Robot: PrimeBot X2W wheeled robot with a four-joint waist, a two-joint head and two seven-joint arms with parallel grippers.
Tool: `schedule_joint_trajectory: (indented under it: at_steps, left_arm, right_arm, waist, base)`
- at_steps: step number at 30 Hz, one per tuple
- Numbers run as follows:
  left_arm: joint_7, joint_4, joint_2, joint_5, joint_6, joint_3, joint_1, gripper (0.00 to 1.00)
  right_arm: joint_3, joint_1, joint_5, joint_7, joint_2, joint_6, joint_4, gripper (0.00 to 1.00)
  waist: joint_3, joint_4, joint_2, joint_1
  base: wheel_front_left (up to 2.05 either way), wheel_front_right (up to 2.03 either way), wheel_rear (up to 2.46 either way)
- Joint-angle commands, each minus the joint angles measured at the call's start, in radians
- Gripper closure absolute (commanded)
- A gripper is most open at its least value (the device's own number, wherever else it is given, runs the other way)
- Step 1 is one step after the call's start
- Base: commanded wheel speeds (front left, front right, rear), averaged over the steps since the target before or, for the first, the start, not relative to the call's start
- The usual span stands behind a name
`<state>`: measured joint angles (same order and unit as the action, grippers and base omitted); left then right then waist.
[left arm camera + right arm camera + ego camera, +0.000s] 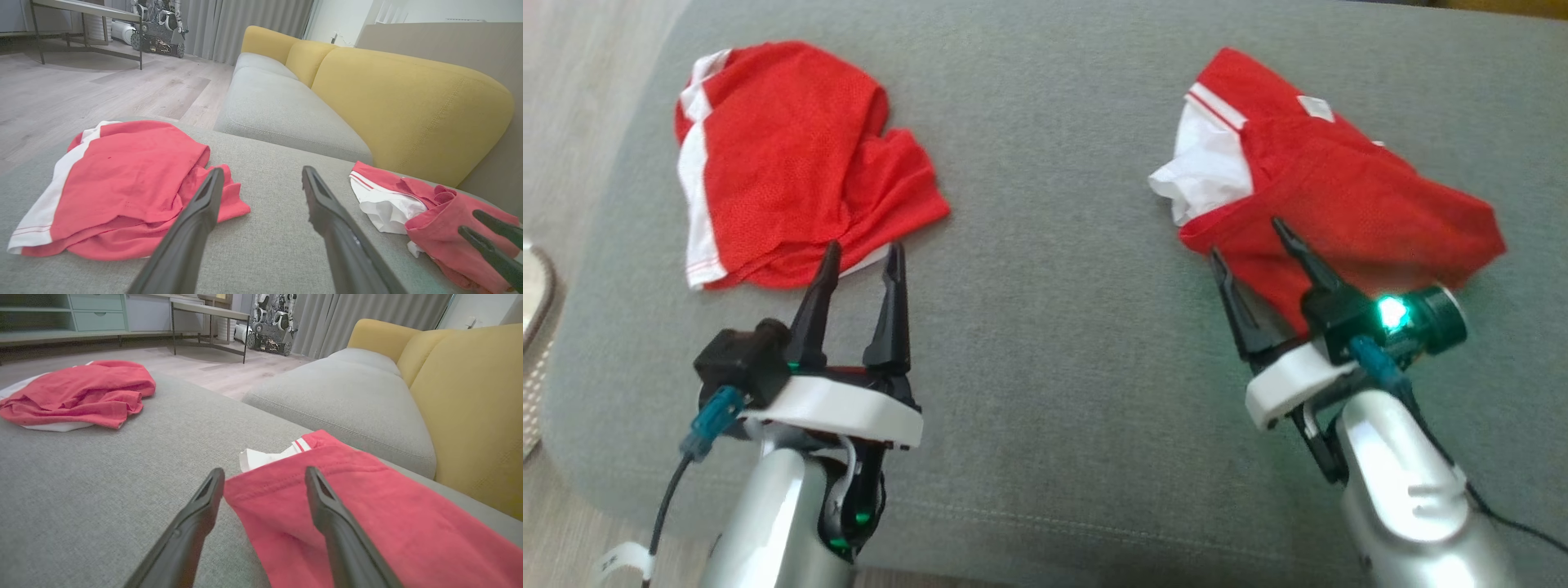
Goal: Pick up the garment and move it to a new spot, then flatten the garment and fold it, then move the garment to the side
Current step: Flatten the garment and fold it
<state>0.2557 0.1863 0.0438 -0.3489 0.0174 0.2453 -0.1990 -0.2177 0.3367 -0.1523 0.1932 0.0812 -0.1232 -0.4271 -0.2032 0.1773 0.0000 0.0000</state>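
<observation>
- Two pieces of clothing lie well apart on the grey fabric sofa seat (pixel 1062 343). A crumpled red mesh garment with white side stripes (pixel 784 155) is toward the robot's left. A rumpled red mesh garment with bunched white cloth at one end (pixel 1347 204) is toward its right.
- The left claw (pixel 864 249) is spread wide and empty, its tips just short of the striped garment's near hem.
- The right claw (pixel 1247 238) is also spread and empty. In the right wrist view one finger is over the red cloth and the other over bare seat beside the cloth's edge. I cannot tell whether they touch the cloth.
- Judging by this, the pick-up is the step in hand, and nothing is lifted yet.
- The cloth looks thin and limp, so pinching a flat single layer would probably slip. It seems better to press the tips down into the soft seat and close across the edge or a raised fold.
- A straight lift until the hanging cloth clears the seat should avoid dragging it.
</observation>
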Motion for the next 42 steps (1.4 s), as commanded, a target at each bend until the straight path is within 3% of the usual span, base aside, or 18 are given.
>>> schedule_joint_trajectory:
  at_steps: [1,15,16,17,24,31,36,42]
  left_arm:
    - [0.006,-0.026,0.007,-0.007,-0.006,-0.023,-0.042,0.00]
    - [0.006,-0.018,0.006,-0.039,-0.020,0.007,-0.051,0.00]
    - [0.006,-0.017,0.006,-0.040,-0.021,0.007,-0.050,0.00]
    - [0.006,-0.017,0.006,-0.041,-0.021,0.006,-0.050,0.00]
    - [0.006,-0.006,0.006,-0.043,-0.023,0.003,-0.046,0.00]
    - [0.006,0.006,0.006,-0.052,-0.025,0.014,-0.032,0.00]
    - [0.006,0.011,0.006,-0.067,-0.032,0.021,-0.014,0.00]
    - [0.006,0.010,0.006,-0.073,-0.040,0.034,0.003,0.00]
  right_arm:
    - [-0.015,0.048,-0.010,0.003,-0.002,-0.008,0.009,0.00]
    - [0.070,0.157,-0.184,0.006,-0.008,-0.008,-0.209,0.00]
    - [0.077,0.160,-0.189,0.004,-0.010,-0.008,-0.222,0.57]
    - [0.082,0.163,-0.191,0.005,-0.012,-0.008,-0.231,1.00]
    - [0.088,0.172,-0.159,0.051,-0.026,-0.008,-0.217,1.00]
    - [0.016,0.234,-0.032,0.063,-0.030,-0.008,-0.139,1.00]
    - [-0.059,0.382,0.046,0.052,-0.030,-0.008,-0.108,1.00]
    - [-0.017,0.592,0.108,0.060,0.017,-0.008,-0.081,1.00]
  waist:
    - [-0.011,0.019,0.0000,0.0000]
    - [-0.029,0.077,0.0000,0.0000]
    - [-0.029,0.078,0.0000,0.0000]
    - [-0.029,0.077,0.0000,0.0000]
    - [-0.003,0.059,0.0000,0.0000]
    - [0.057,0.042,0.0000,0.0000]
    - [0.106,0.032,0.0000,0.0000]
    - [0.141,0.027,0.0000,0.0000]
  base:
    - [0.00,0.00,0.00]
    - [0.00,0.00,0.00]
    - [0.00,0.00,0.00]
    - [0.00,0.00,0.00]
    - [0.00,0.00,0.00]
    - [0.00,0.00,0.00]
    - [0.00,0.00,0.00]
    - [0.00,0.00,0.00]
